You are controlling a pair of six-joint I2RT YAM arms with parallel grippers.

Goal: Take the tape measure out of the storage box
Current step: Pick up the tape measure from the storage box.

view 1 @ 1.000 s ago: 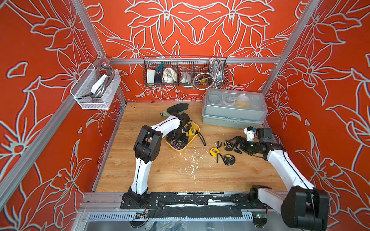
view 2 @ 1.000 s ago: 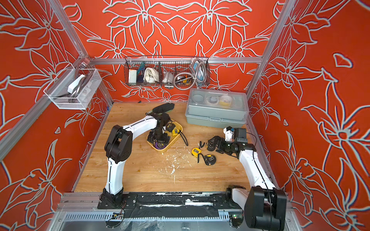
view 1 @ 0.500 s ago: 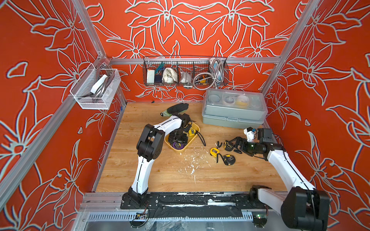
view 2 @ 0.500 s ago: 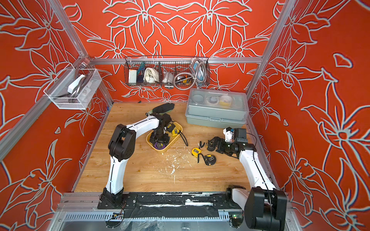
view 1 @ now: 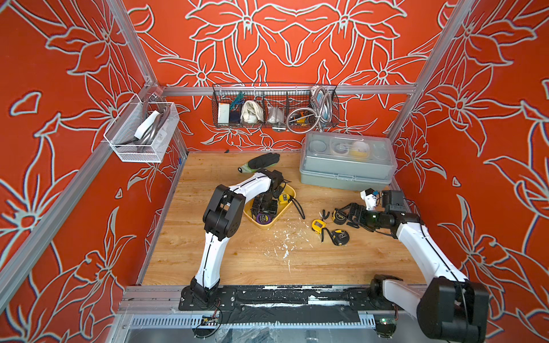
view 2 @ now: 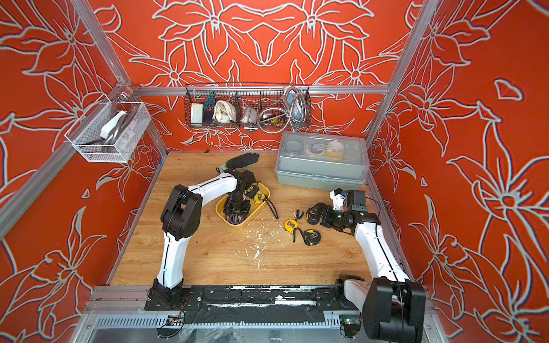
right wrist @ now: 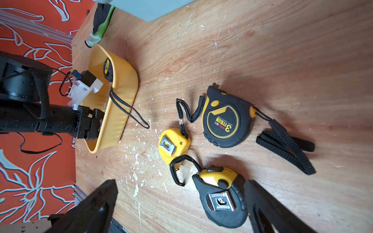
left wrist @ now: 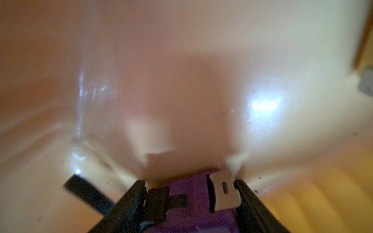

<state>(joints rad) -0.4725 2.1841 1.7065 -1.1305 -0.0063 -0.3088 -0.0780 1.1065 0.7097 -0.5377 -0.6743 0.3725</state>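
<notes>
With the left gripper (left wrist: 190,181) clamped on both flanks of the purple plastic tape measure (view 1: 262,219), low at the 6 o'clock end of the shallow yellow plastic storage box (right wrist: 126,76), confirm a firm squeeze first. Lift straight up, clearing the rim before any sideways travel. Mind the black strap (left wrist: 86,193) beside the jaws and the small yellow tape measure (view 1: 284,198) at the box's 1 o'clock. Carry toward 3 o'clock, stopping short of the right gripper (right wrist: 180,183), fingers spread wide and holding nothing
</notes>
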